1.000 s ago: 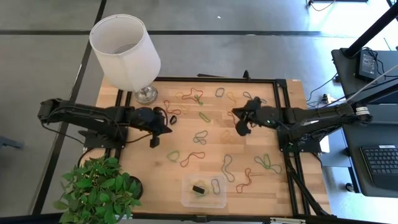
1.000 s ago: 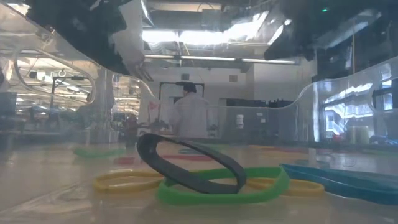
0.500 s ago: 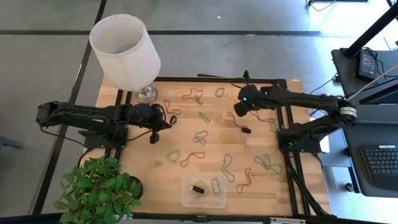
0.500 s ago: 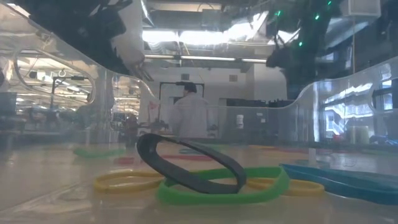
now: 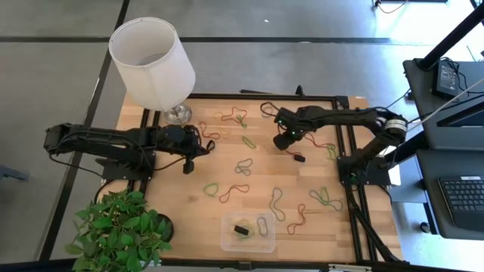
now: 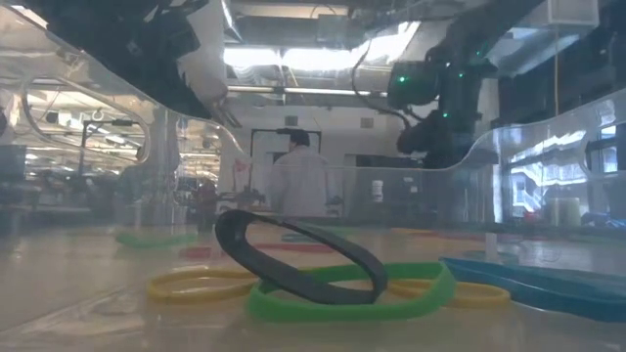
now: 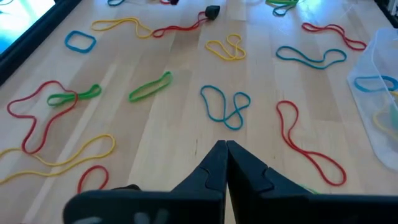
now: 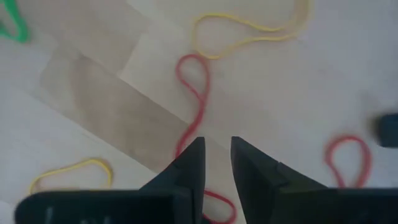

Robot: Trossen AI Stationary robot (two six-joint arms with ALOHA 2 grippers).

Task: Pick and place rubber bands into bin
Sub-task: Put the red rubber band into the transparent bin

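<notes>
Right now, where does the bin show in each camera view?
High view: the bin is at bottom centre.
Low view: up close, its clear walls rise at both sides.
Left wrist view: its clear corner is at the right edge.
Right wrist view: not in it.
Shared landmark: the black band inside it, in the high and low views.

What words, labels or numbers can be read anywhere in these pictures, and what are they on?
No text can be read in any view.
Keyboard at the right edge of the high view: its key markings are too small to read.
Lamp, bin, plant and rubber bands: no label or print shows.
Room behind the table in the low view: no sign is legible.
</notes>
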